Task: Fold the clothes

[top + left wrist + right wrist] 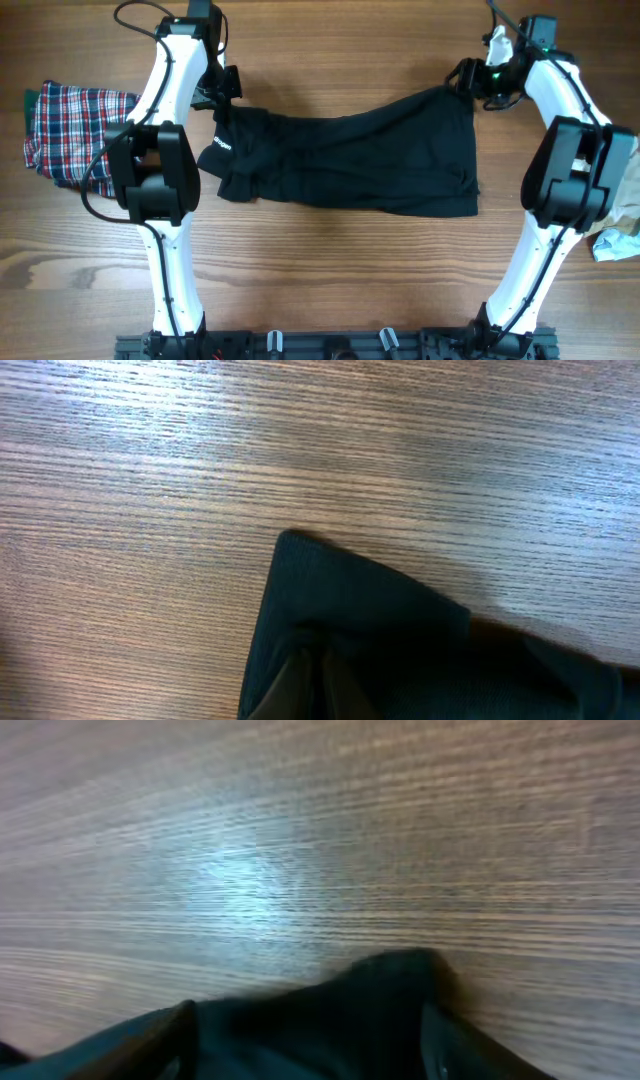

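Observation:
A large black shirt (350,155) lies stretched across the middle of the wooden table, bunched at its left end. My left gripper (224,94) is at the shirt's upper left corner. In the left wrist view it (322,682) is shut on the black fabric (350,610), a folded corner sticking out past the fingers. My right gripper (468,80) is at the shirt's upper right corner. In the right wrist view its fingers (168,1042) stand wide apart, open, with the black cloth corner (385,990) lying between them.
A red-white-navy plaid garment (70,130) lies crumpled at the left edge, beside my left arm. A pale-blue and white bundle (615,238) sits at the right edge by my right arm. Bare wood shows above and below the shirt.

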